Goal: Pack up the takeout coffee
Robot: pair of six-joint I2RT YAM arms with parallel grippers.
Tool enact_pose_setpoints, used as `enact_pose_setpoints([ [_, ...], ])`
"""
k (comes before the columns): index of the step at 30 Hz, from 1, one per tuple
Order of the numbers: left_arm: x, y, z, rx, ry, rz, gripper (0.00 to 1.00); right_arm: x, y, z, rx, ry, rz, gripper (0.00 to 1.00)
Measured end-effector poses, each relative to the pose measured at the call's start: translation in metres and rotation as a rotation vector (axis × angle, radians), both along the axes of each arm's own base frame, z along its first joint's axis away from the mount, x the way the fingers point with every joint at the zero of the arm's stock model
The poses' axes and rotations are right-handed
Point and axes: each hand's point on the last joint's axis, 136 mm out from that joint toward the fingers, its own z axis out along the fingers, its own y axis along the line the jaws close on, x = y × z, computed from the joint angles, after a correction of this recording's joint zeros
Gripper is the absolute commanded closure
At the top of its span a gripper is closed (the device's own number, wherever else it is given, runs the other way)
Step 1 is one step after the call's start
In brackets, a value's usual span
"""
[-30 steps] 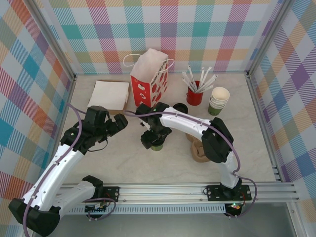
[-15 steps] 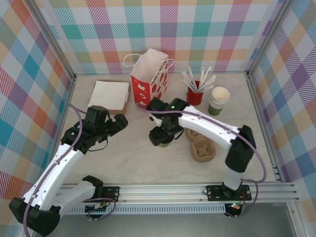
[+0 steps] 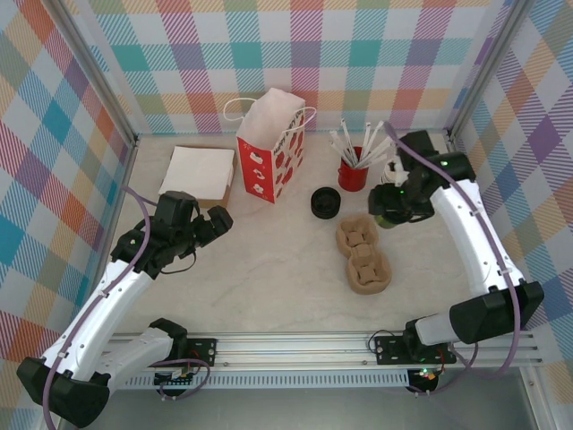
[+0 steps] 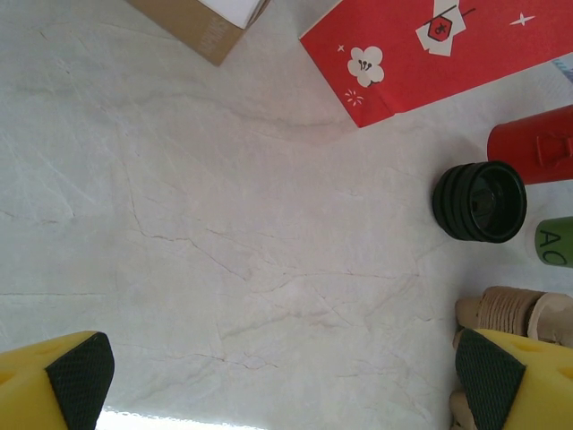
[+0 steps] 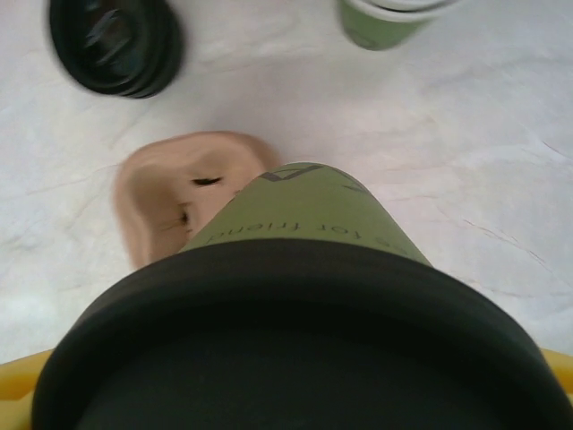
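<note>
Green plus black: small green paper cup with round black plastic lid (image 5: 304, 210) is clamped between the right gripper (image 3: 392, 202) fingers (image 5: 13, 376), lid end toward the wrist camera. From above it's on the right side of the pale marble-look table (image 3: 269, 278). Its green wall peeks out under the gripper, just beside the far cell of the tan moulded-pulp cup carrier (image 3: 363, 257). Can't tell if its base touches the table. Stack of lidless green paper cups (image 5: 394, 20) is near, on the far side. Red cylindrical holder of white straws (image 3: 353, 172) stands left of that. Stack of loose black plastic lids (image 3: 325, 202) is left of the carrier. Red paper bag with white handles (image 3: 269, 145) stands upright further left, well apart from the cup. Left gripper (image 4: 285, 372) has jaws spread wide, over bare table on the left.
</note>
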Motion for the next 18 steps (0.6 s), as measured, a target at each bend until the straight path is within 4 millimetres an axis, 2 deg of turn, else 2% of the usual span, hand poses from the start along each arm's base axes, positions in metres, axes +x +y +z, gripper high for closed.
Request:
enact_pose_setpoints([
  [3, 0.0, -0.001, 0.0, -0.002, 0.001, -0.003, 0.0, 0.005, -0.023, -0.016, -0.007, 0.031, -0.057, 0.15],
  [7, -0.001, -0.002, 0.0, -0.006, 0.003, -0.01, 0.0, 0.018, -0.038, -0.05, -0.008, 0.083, -0.085, 0.15],
  [12, -0.001, -0.003, 0.0, -0.01, 0.004, -0.016, 0.0, 0.034, -0.046, -0.091, -0.008, 0.13, -0.09, 0.15],
  [18, -0.002, -0.003, -0.001, -0.009, 0.007, -0.02, 0.0, 0.051, -0.045, -0.114, 0.004, 0.134, -0.084, 0.14],
])
